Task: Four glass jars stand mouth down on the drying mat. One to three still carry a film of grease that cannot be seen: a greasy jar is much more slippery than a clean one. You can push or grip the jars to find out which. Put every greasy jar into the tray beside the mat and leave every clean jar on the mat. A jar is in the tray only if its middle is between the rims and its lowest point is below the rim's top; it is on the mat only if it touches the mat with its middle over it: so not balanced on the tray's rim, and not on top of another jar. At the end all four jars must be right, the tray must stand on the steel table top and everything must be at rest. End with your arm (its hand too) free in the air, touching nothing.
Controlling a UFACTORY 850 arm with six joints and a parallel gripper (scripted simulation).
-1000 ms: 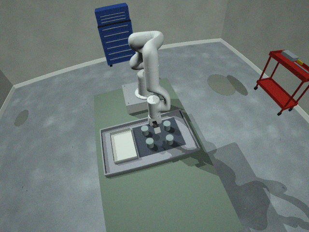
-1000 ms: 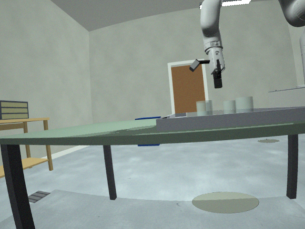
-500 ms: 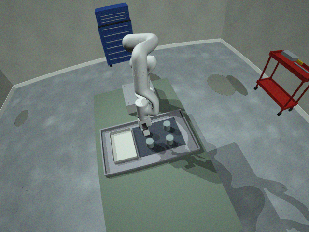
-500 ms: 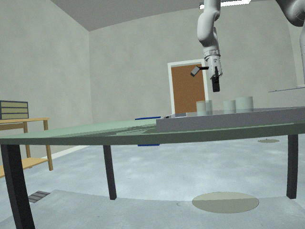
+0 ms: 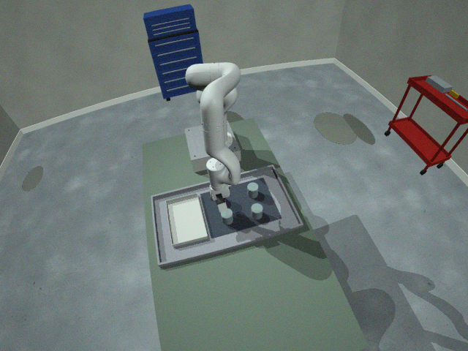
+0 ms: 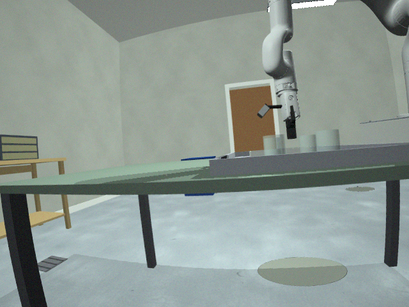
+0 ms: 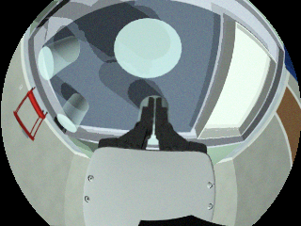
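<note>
A white robot arm point(image 5: 214, 121) reaches down through the centre of the frame, its claw point(image 5: 223, 206) over the dark mat point(image 5: 241, 199). Four pale glass jars stand on that mat: one under the claw, one point(image 5: 227, 216) near it, one point(image 5: 257, 210) to its right, and one point(image 5: 252, 189) higher up. Left of the mat lies a cream tray point(image 5: 188, 221), with nothing in it. Mat and tray both sit inside a grey raised border point(image 5: 230, 253) on the green worktop point(image 5: 234, 298). A blue cabinet point(image 5: 175, 56) stands at upper left of centre, and a red cart point(image 5: 419, 141) at the right edge.
</note>
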